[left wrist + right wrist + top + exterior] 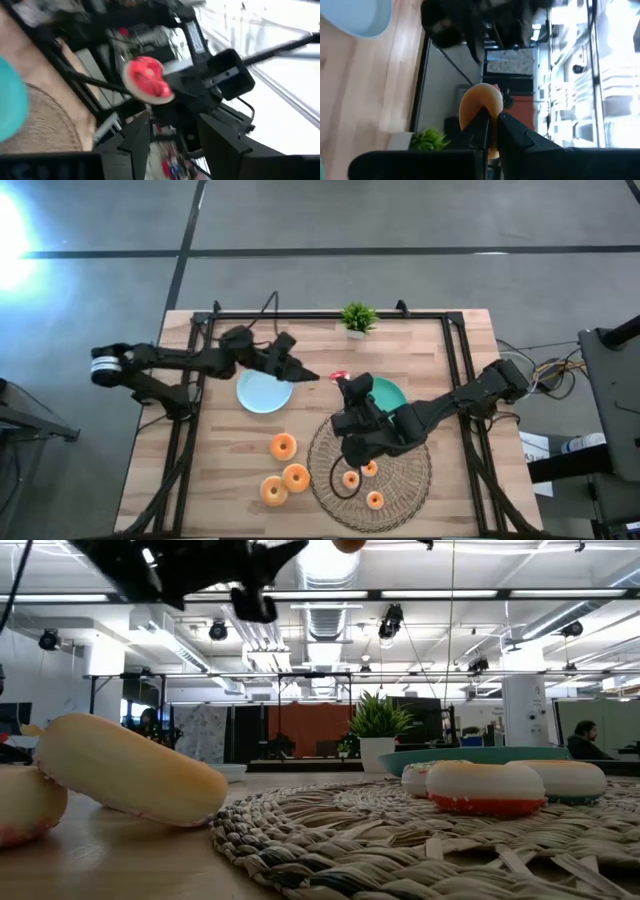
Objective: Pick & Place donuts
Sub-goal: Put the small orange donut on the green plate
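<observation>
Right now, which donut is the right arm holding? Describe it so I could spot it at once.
Find the green plate at the woven mat's far edge. Just left of it, the right end effector is shut on the pink-iced donut, lifted off the table. Every other donut lies on the mat or the wood.

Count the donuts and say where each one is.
7: three larger on the bare table, three smaller on the woven mat, one pink-iced donut in the right gripper. Arms may hide others.
</observation>
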{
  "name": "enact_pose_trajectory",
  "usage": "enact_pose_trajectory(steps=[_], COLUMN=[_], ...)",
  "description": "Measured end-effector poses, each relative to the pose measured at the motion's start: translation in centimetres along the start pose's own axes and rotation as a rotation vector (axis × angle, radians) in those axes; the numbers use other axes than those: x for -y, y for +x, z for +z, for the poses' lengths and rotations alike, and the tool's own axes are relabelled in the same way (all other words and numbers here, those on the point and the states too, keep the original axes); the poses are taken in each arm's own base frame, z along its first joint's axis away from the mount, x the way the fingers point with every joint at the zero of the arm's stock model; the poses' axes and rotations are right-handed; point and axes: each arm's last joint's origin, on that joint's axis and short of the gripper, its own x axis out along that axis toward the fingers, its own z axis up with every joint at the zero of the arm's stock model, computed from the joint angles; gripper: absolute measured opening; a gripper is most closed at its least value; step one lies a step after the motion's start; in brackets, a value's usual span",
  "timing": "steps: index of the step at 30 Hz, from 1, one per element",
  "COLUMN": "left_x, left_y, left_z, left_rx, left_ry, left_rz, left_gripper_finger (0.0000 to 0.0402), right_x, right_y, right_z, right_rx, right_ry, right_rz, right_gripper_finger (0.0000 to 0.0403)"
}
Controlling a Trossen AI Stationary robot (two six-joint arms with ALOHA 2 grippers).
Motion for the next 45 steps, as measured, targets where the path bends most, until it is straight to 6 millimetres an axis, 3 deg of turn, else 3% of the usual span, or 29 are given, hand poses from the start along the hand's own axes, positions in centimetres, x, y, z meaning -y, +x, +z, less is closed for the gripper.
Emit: enact_pose_trajectory(steps=[6, 12, 23, 45], left_x=[0.3, -0.3, 0.6, -0.3], left_y=[2.5, 3.4, 4.2, 4.5], left_z=[1.7, 2.4, 3.3, 3.3], left_rx=[-0.099, -0.105, -0.097, -0.076], left_ry=[0.011, -0.020, -0.025, -0.091], left_rz=[-0.045, -0.035, -0.075, -0.049], left_gripper_finger=[0.0140, 0.0140, 0.0140, 0.0140], right_x=[0.1, 0.5, 0.4, 0.4], right_y=[-0.9, -1.6, -1.6, -1.6], right_z=[-0.1, -0.1, -0.1, -0.1], right_rx=[-0.045, -0.058, -0.065, -0.061], right_ry=[-0.124, -0.100, -0.107, -0.146], right_rz=[-0.092, -0.140, -0.148, -0.137], right_gripper_finger=[0.0018, 0.0018, 0.0018, 0.0018])
